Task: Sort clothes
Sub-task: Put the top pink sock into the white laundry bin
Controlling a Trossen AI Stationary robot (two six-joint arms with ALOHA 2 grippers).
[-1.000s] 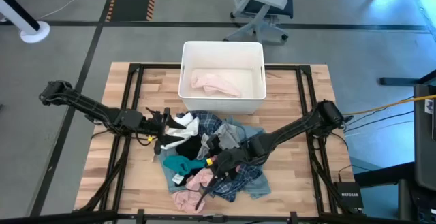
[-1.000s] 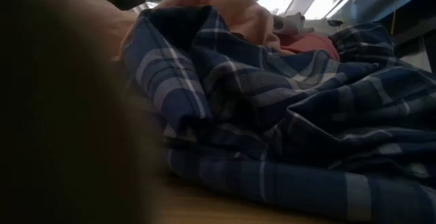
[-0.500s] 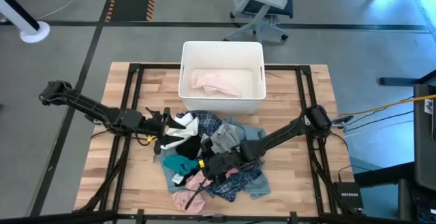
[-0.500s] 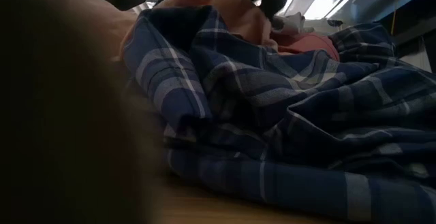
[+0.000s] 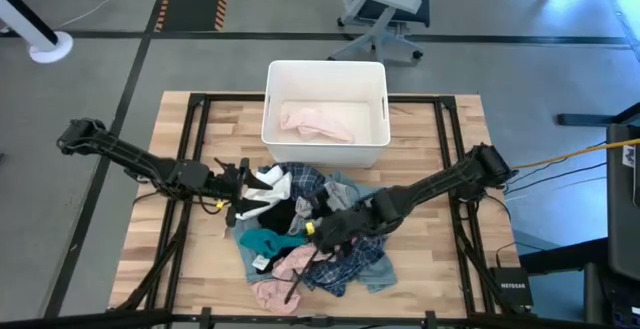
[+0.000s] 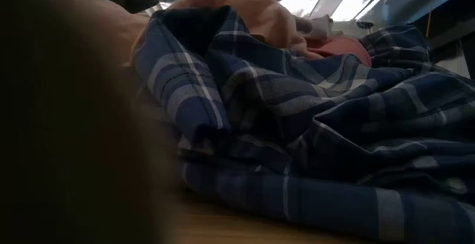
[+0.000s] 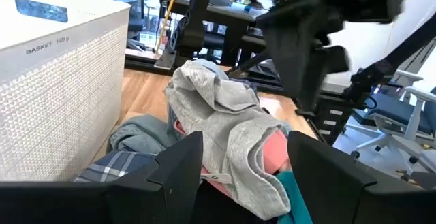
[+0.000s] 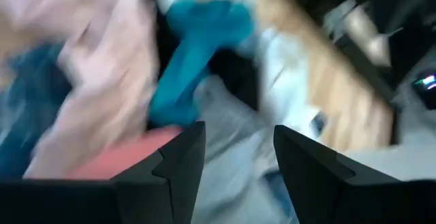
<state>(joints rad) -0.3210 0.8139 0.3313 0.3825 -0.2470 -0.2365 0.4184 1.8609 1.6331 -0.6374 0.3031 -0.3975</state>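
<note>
Clothes heaped at table centre, 6 o'clock of bin. Right gripper hovers over heap, fingers apart, empty, positioned to pick. Left gripper waits at heap's 9 o'clock, fingers parted, empty.

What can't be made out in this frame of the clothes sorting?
- Low view: the blue plaid shirt fills the picture, with a dark blur on the left; bin and arms are hidden.
- Right wrist view: motion blur smears the teal piece, so what the right hand is over stays unclear.
</note>
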